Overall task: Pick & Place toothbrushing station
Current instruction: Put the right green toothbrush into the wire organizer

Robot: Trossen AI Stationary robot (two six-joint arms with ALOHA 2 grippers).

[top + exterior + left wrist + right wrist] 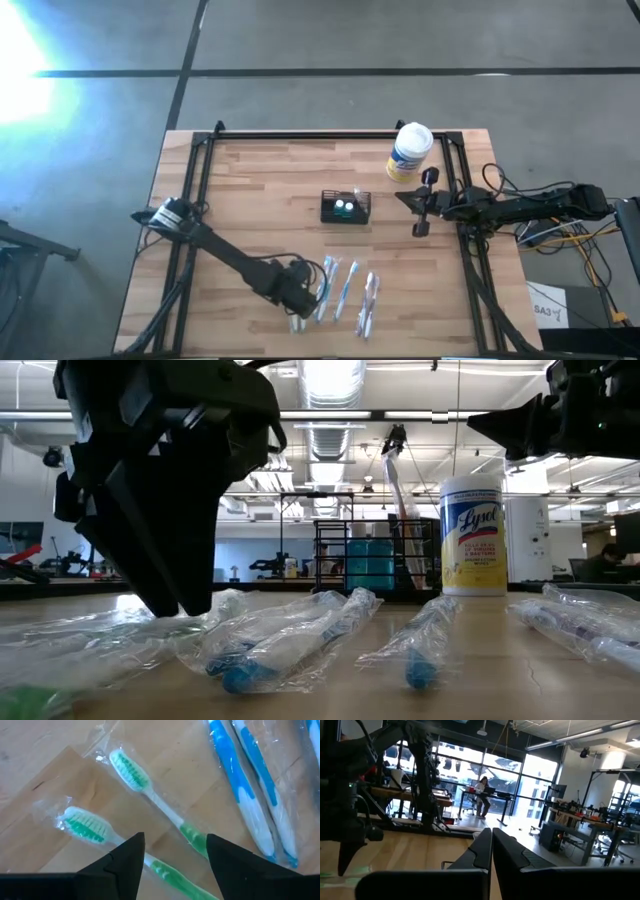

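A light wooden butcher-block table with a black metal frame along its edges carries everything. Near its middle stands the toothbrushing station, a small black wire-mesh caddy. At the far right corner stands a white canister with a yellow label. Along the near edge lie several toothbrushes in clear plastic wrappers: 2 green-handled toothbrushes side by side, 2 blue-and-white toothbrushes just beside them, and further wrapped brushes to the right.
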